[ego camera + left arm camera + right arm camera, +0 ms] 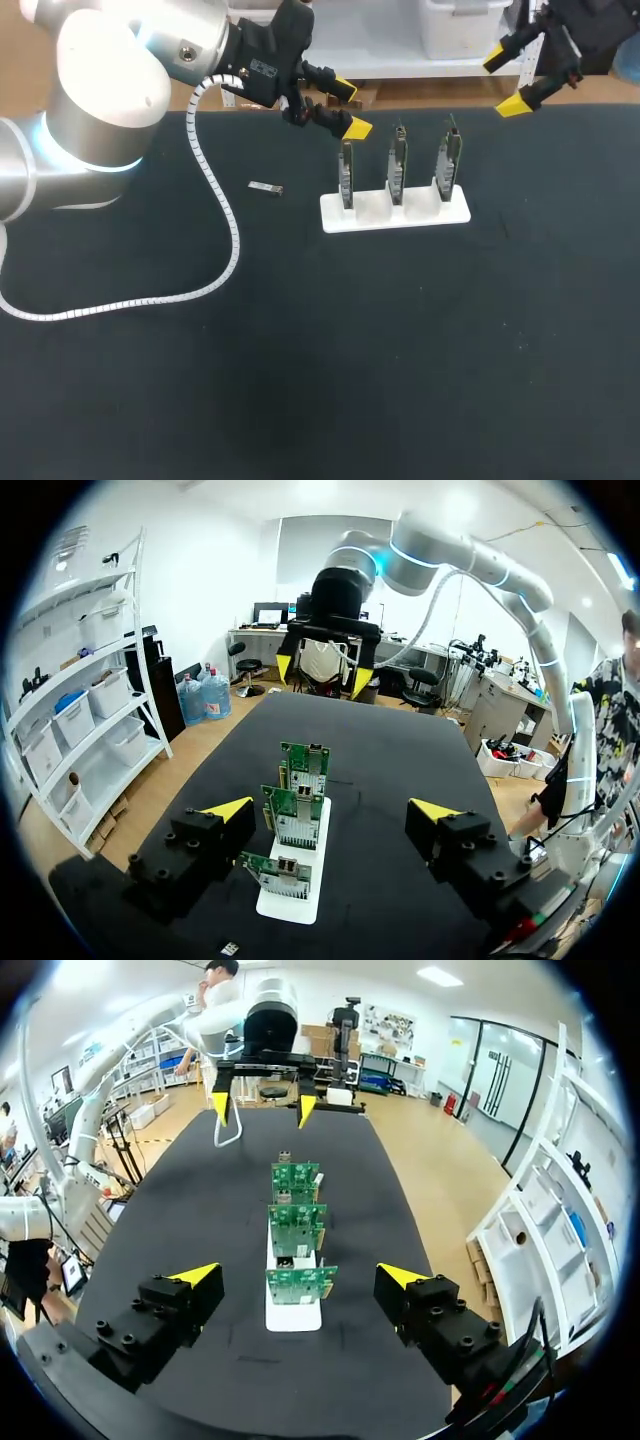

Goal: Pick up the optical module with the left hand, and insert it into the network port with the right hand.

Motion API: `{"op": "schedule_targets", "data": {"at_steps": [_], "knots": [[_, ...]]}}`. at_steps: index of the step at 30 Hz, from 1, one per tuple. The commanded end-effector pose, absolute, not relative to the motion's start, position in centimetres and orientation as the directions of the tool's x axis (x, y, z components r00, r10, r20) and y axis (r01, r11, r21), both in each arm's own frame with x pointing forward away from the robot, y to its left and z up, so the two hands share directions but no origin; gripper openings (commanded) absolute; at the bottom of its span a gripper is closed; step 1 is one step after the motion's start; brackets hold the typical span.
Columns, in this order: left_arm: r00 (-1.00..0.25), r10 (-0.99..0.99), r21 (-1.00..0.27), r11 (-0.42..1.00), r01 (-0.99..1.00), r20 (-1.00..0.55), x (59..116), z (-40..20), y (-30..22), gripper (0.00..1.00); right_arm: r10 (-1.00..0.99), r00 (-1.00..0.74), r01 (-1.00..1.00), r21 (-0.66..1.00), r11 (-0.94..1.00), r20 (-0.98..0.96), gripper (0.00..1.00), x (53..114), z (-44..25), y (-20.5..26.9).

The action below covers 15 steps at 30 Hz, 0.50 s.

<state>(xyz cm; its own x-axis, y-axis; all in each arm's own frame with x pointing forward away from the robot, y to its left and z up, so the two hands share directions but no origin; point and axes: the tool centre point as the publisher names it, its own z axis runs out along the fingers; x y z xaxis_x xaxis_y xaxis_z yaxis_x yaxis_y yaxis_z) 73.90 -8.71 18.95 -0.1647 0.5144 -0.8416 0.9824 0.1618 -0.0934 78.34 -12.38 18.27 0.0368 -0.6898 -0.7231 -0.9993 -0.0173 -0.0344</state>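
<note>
The optical module [266, 187], a small silver piece, lies on the black table left of a white holder [395, 212]. The holder carries three upright green network cards [398, 160]. My left gripper [350, 108] hangs open above the table's far edge, behind the leftmost card and up and right of the module. My right gripper [505, 82] is open past the far right of the holder. In the left wrist view the open gripper [332, 810] faces the cards [293, 820], with the module [229, 948] low beside the holder [290, 900]. The right wrist gripper [298, 1275] faces the same cards [297, 1225].
A white ribbed hose [218, 262] from my left arm loops over the table's left half. The black table [400, 360] stretches wide in front of the holder.
</note>
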Motion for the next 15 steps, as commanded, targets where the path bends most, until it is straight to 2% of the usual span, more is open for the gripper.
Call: {"op": "schedule_targets", "data": {"at_steps": [1,15], "knots": [[-0.169,0.519,-0.095,0.166,0.982,-0.838,73.9,19.0,-8.8,1.00,-0.685,0.047,-0.998,-0.015,-0.053,-0.727,1.00,78.5,18.3,-12.9],[-0.169,0.519,-0.095,0.166,0.982,-0.838,73.9,19.0,-8.8,1.00,-0.705,0.082,-0.994,-0.004,-0.111,-0.705,1.00,77.1,17.9,-12.6]]}}
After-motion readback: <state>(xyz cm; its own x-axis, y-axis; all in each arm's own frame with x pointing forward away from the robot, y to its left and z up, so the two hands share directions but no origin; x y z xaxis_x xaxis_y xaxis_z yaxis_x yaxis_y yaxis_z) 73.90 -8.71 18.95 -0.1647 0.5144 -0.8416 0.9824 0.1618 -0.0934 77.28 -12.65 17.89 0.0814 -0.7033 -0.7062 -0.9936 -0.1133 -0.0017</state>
